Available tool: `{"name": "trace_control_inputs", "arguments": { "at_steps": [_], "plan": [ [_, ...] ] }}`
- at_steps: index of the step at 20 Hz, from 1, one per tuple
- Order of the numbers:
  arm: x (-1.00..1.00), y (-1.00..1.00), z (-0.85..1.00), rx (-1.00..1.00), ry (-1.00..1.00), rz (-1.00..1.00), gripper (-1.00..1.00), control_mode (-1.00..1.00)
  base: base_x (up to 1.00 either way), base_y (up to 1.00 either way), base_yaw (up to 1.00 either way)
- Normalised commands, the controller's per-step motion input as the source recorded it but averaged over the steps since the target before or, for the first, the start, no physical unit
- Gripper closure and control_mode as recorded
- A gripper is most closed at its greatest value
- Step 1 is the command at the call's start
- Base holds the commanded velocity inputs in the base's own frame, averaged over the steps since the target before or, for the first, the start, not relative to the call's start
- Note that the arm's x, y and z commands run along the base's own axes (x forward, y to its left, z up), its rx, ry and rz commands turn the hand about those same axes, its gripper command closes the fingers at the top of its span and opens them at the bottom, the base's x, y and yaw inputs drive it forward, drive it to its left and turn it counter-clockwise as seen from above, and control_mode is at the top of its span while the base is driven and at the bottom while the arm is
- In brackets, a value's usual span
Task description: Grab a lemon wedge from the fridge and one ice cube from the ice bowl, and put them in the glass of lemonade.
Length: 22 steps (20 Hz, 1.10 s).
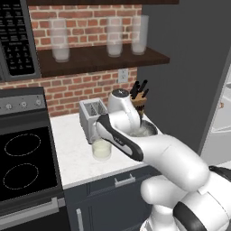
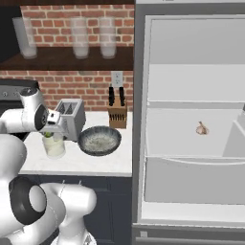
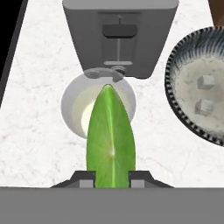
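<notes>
- The gripper [image 3: 111, 177] is pinching the lemon wedge [image 3: 111, 135] between its two dark finger tips, closed only as far as the wedge's width allows, and is hanging directly over the glass of lemonade [image 3: 98, 108].
- The glass is standing on the counter [image 3: 39, 113] straight below the gripper, with the toaster [image 3: 120, 35] just beyond it and the ice bowl [image 3: 199, 94] off to the gripper's right.
- To do this step well, I judge the wedge should be kept centred over the glass mouth, lowered a little so it is not bouncing off the rim, and only then let go.
- The wedge tip is pointing toward the far rim, so a slight pull back may help.
- Counting: one wedge, one glass of lemonade, one toaster, one bowl with two ice cubes [image 3: 205, 82] showing.
- Three frosted glasses [image 1: 114, 38] are standing on the shelf.
- The fridge [image 2: 189, 119] is standing open, far off to the gripper's right, with one garlic bulb [image 2: 202, 128] inside.
</notes>
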Motion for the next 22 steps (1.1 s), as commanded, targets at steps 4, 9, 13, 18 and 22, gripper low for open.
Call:
{"name": "trace_control_inputs", "arguments": {
  "at_steps": [4, 9, 13, 18, 22],
  "plan": [
    [0.0, 0.06, -0.42, 0.04, -0.01, 0.0, 1.0, -1.0, 0.0, 0.0, 0.0],
    [0.27, 0.17, 0.01, 0.01, 0.0, 0.0, 1.0, -1.0, 0.0, 0.0, 0.0],
    [0.46, 0.15, 0.04, 0.0, 0.03, 0.0, 1.0, -1.0, 0.0, 0.0, 0.0],
    [0.28, 0.01, 0.0, 0.0, 0.0, 0.0, 1.0, -1.0, 0.0, 0.0, 0.0],
    [0.07, 0.02, -0.15, 0.0, 0.0, 0.0, 1.0, -1.0, 0.0, 0.0, 0.0]
  ]
}}
